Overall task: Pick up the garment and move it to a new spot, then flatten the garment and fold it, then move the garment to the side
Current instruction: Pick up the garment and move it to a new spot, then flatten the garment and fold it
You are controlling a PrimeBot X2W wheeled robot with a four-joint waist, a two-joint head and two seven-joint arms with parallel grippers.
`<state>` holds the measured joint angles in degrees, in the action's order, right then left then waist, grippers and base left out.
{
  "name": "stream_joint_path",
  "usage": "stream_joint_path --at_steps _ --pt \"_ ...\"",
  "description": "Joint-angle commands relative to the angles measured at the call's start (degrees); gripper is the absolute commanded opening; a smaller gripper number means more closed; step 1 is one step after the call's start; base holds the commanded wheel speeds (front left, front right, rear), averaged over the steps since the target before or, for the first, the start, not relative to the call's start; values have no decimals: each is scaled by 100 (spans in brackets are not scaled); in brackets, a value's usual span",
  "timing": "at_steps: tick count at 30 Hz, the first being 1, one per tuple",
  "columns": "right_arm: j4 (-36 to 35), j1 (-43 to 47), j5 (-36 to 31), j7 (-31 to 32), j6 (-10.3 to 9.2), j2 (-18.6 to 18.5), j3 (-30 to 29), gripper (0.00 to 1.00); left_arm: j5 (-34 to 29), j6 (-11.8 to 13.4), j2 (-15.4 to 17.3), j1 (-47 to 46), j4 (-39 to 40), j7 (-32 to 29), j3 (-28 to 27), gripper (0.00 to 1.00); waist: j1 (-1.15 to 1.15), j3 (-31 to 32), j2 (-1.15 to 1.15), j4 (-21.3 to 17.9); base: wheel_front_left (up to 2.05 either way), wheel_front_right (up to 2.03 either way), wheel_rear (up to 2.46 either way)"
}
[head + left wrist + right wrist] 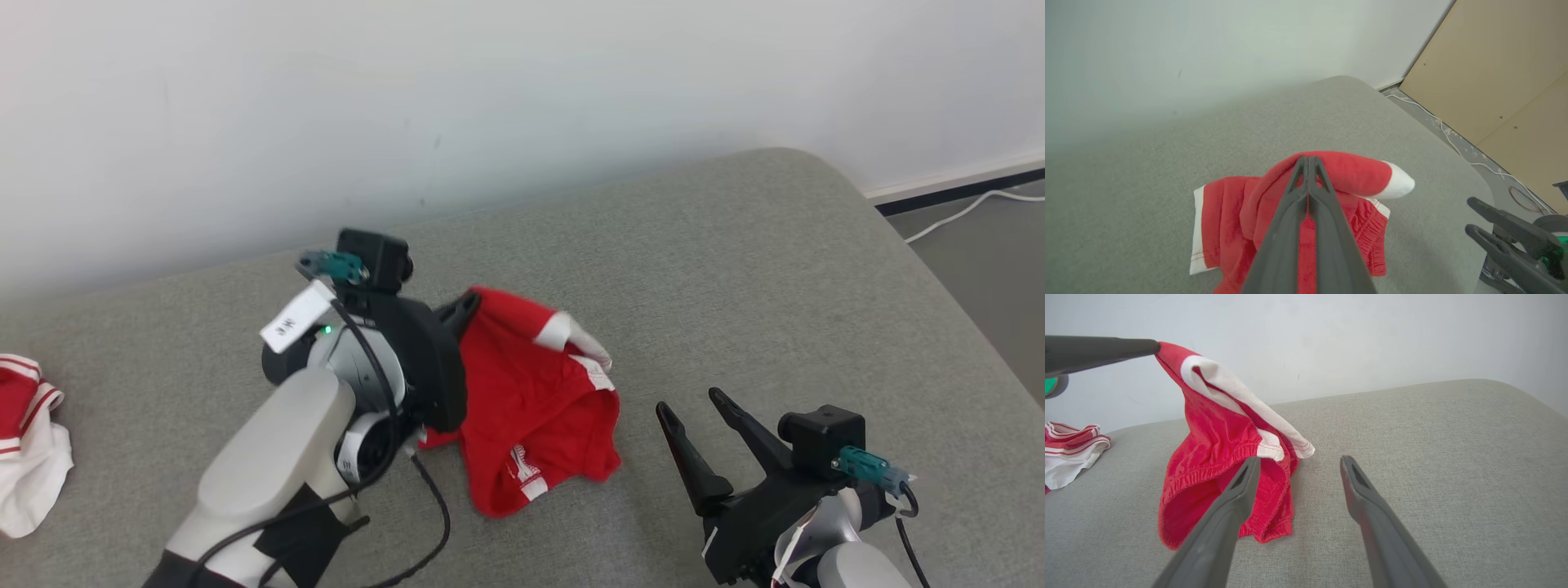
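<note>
The garment (531, 400) is a pair of red shorts with white trim, crumpled on the grey cushion (735, 269). My left gripper (469, 306) is shut on a top fold of the garment (1347, 171) and holds that part lifted, so the cloth hangs down from its tips (1307, 159). From the right wrist, the garment (1220, 457) hangs in a peak from the left gripper (1155, 347), its lower edge resting on the cushion. My right gripper (690, 404) stands open just right of the garment, its fingers (1237, 490) empty and above the cushion.
Another red and white striped garment (24, 433) lies at the cushion's far left edge (1069, 445). A white wall runs behind. The cushion's right edge drops to a floor with a white cable (971, 208); a tan panel (1502, 73) stands beyond.
</note>
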<state>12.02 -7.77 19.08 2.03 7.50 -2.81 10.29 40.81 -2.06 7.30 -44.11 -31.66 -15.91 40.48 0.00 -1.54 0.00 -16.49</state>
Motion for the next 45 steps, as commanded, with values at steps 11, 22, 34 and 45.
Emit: stream_joint_path --at_steps 11,22,34,45 --pt "97 -32 81 -36 -2 -20 122 100 -153 -73 -184 104 -1087 125 353 100 0 70 0 312 0 0 0" --pt "127 90 32 11 -2 -20 51 100 151 -229 -315 81 -604 354 309 100 0 242 0 557 0 0 0" --pt "77 142 -24 74 -2 -21 -61 100 208 -156 -327 868 10 196 765 100 0 209 0 465 0 0 0" --pt "43 89 -53 79 -2 -20 -136 100 -279 441 -207 1252 -508 335 1140 100 0 61 0 263 0 0 0"
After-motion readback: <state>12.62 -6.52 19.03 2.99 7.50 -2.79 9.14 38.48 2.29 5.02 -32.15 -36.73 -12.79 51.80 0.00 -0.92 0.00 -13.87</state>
